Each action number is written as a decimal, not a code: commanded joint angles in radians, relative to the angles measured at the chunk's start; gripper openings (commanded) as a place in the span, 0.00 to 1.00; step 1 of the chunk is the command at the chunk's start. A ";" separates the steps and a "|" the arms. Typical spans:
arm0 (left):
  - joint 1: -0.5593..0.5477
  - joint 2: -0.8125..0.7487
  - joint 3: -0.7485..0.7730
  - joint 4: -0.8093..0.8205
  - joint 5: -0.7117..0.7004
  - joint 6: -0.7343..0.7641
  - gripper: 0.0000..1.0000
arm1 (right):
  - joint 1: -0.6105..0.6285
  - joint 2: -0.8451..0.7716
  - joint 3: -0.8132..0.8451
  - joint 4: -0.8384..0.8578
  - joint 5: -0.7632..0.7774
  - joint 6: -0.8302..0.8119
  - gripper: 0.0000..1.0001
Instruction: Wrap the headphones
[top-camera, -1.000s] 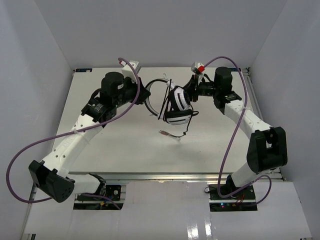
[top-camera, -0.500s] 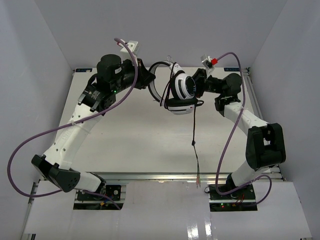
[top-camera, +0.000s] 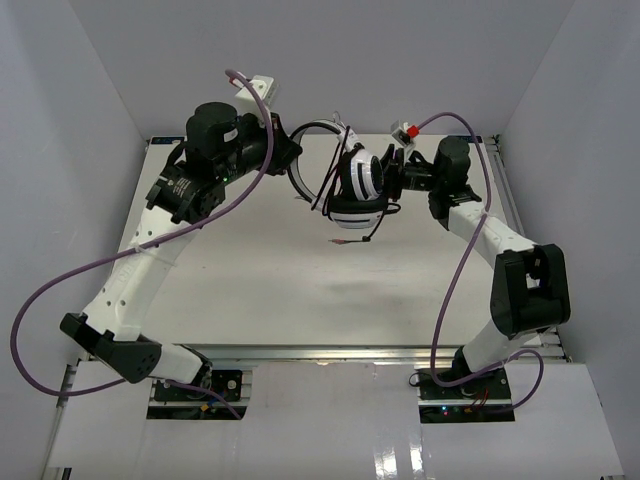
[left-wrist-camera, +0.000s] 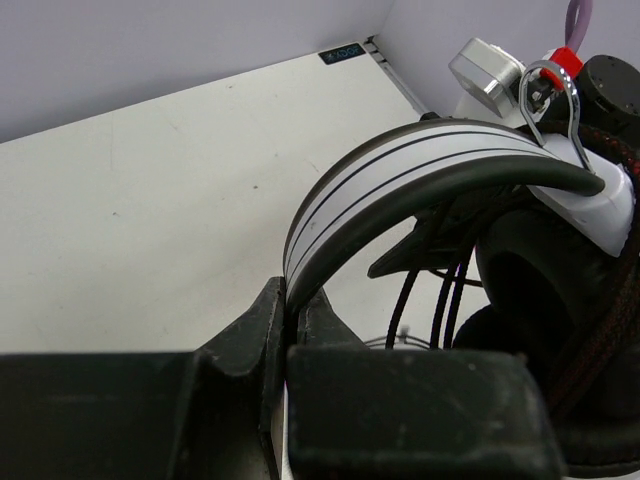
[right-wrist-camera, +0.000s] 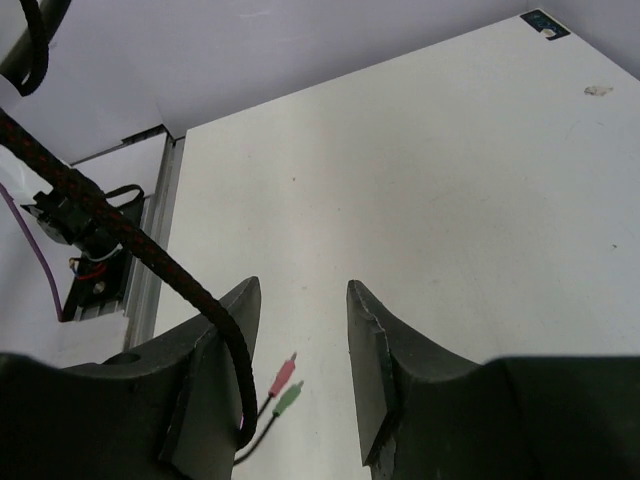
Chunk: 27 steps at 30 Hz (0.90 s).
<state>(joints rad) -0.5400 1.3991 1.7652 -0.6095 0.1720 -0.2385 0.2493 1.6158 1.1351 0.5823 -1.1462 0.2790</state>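
Observation:
The headphones (top-camera: 360, 185) hang in the air over the back of the table, between my two grippers. Their white headband with black stripes (left-wrist-camera: 400, 175) arcs left into my left gripper (top-camera: 292, 160), whose jaws are shut on the band's middle (left-wrist-camera: 290, 300). The black-and-white earcups (left-wrist-camera: 545, 270) hang at the right, with cord strands (left-wrist-camera: 440, 300) beneath them. My right gripper (top-camera: 393, 178) is open right beside the earcups. The braided black cord (right-wrist-camera: 130, 245) lies draped over its left finger (right-wrist-camera: 215, 340). The cord ends in pink and green plugs (right-wrist-camera: 285, 385) that dangle above the table (top-camera: 350, 240).
The white table (top-camera: 250, 270) lies below, with metal rails along its right edge (top-camera: 505, 190) and front edge (top-camera: 330, 352). White walls enclose three sides. Purple arm cables (top-camera: 250, 190) loop around both arms. The right wrist's camera mount (left-wrist-camera: 485, 75) sits close behind the headband.

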 joint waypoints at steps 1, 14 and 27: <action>-0.007 -0.080 0.070 0.120 -0.015 -0.018 0.00 | -0.040 0.054 0.019 -0.100 -0.026 -0.051 0.47; -0.062 -0.110 -0.108 0.060 -0.294 0.275 0.00 | -0.055 0.076 0.067 0.147 -0.230 0.166 0.45; -0.096 -0.117 -0.139 0.051 -0.324 0.372 0.00 | -0.010 0.061 0.259 -0.650 0.102 -0.465 0.36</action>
<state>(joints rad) -0.6274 1.3454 1.6216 -0.6280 -0.1496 0.1216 0.2336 1.6976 1.3490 0.1223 -1.1851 -0.0445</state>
